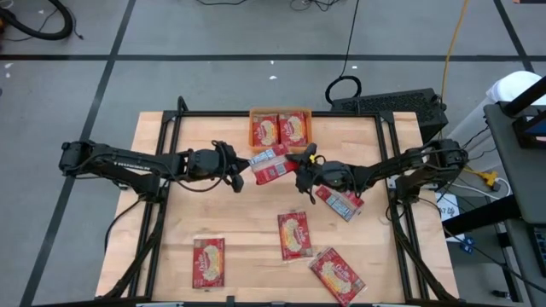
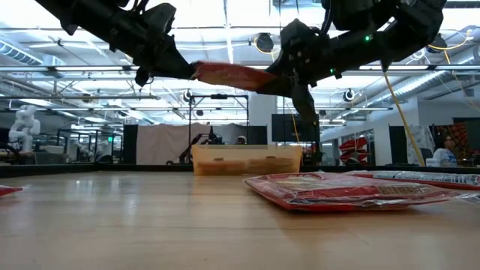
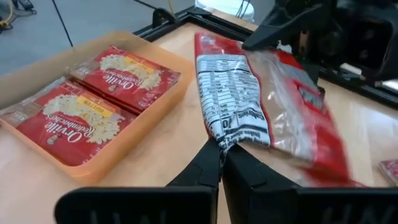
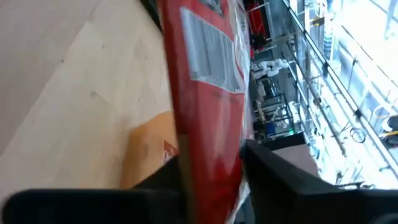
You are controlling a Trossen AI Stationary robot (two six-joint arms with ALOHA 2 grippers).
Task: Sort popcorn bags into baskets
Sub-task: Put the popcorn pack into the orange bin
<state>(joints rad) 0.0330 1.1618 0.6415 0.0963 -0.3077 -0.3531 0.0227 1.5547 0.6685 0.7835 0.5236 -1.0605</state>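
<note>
I had the bag pinched in my left gripper, its long axis toward the right gripper, which straddled its far end; the bin lay just beyond.

A red popcorn bag held in the air between both grippers hangs just in front of the orange basket, while bare wooden table lies open toward the left.

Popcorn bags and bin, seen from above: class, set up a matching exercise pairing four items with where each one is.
Items:
1 orange bin
2 held bag
3 left gripper
4 lone bag

Places:
A near-left part of the table
B far table edge, two bags inside
C in the air between both arms
D clamped on one end of a bag

Pairs: 1-B, 2-C, 3-D, 4-A
</note>
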